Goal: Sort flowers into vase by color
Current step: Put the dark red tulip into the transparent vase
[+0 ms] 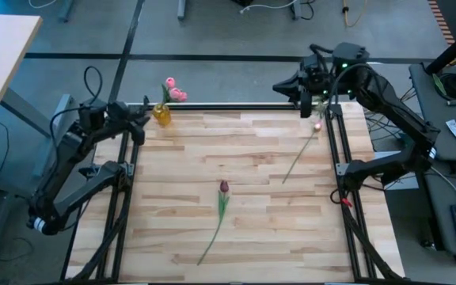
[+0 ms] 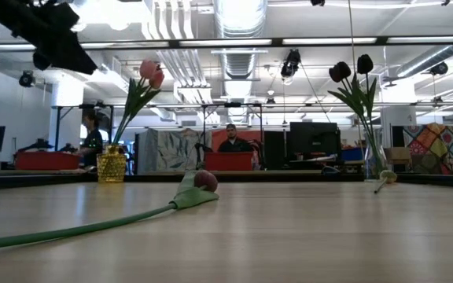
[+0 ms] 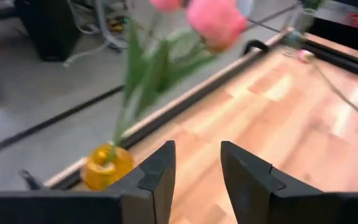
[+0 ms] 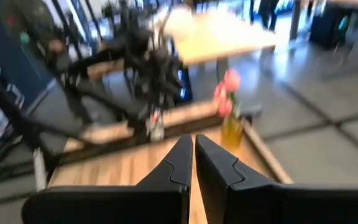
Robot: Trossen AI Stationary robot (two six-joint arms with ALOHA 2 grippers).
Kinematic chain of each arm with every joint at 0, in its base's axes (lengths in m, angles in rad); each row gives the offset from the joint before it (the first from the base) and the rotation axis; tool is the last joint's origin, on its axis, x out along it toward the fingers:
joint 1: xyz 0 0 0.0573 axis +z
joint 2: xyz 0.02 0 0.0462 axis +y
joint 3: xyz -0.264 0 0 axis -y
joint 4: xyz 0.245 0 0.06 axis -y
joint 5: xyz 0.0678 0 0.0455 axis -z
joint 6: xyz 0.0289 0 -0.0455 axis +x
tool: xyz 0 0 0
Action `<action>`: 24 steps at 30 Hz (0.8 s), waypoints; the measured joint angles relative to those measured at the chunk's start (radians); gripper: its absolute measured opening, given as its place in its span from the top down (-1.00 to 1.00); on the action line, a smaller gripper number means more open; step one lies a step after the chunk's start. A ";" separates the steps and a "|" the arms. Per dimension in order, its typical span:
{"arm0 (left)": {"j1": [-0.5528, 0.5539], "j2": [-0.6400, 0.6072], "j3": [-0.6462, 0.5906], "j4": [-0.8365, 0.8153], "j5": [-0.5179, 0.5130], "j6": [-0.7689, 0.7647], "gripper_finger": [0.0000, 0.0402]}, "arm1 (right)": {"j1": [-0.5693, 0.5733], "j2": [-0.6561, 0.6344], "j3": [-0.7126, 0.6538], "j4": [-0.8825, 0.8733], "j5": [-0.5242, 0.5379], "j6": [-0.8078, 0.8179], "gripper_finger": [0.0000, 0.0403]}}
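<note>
A yellow vase (image 1: 162, 115) (image 2: 111, 165) (image 3: 106, 165) stands at the far left corner with pink tulips (image 1: 174, 91) (image 3: 216, 22) in it. A clear vase (image 2: 376, 161) at the far right holds dark tulips (image 2: 352, 69). A maroon tulip (image 1: 224, 188) (image 2: 205, 181) lies flat mid-table. A pink tulip (image 1: 317, 127) lies near the right edge. My left gripper (image 1: 143, 117) (image 3: 197, 168) is open just left of the yellow vase and touches nothing. My right gripper (image 1: 282, 85) (image 4: 193, 155) is shut and empty, raised over the far edge and pointing left.
Black rails (image 1: 244, 106) frame the table's far, left and right sides. The maroon tulip's stem (image 1: 210, 241) runs toward the near edge. The pink tulip's stem (image 1: 295, 162) slants toward the table's middle. Bare wood lies between the two. People sit beyond the table (image 2: 230, 141).
</note>
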State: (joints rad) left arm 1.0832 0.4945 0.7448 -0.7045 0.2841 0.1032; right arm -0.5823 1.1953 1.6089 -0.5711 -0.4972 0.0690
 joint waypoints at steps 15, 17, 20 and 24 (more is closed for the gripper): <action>-0.075 -0.192 -0.007 -0.014 0.159 -0.091 0.98 | 0.438 0.180 -0.013 -0.186 0.329 0.102 0.94; -0.076 -0.193 -0.008 -0.014 0.181 -0.089 0.99 | 0.481 0.207 -0.016 -0.184 0.353 0.159 0.94; -0.075 -0.192 -0.008 -0.014 0.247 -0.074 1.00 | 0.544 0.251 -0.023 -0.161 0.400 0.261 0.94; -0.076 -0.182 -0.019 0.000 0.345 -0.071 1.00 | 0.627 0.316 -0.024 -0.119 0.456 0.411 0.94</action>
State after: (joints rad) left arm 1.0069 0.3128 0.7258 -0.7044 0.6295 0.0326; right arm 0.0451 1.5110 1.5845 -0.6906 -0.0413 0.4796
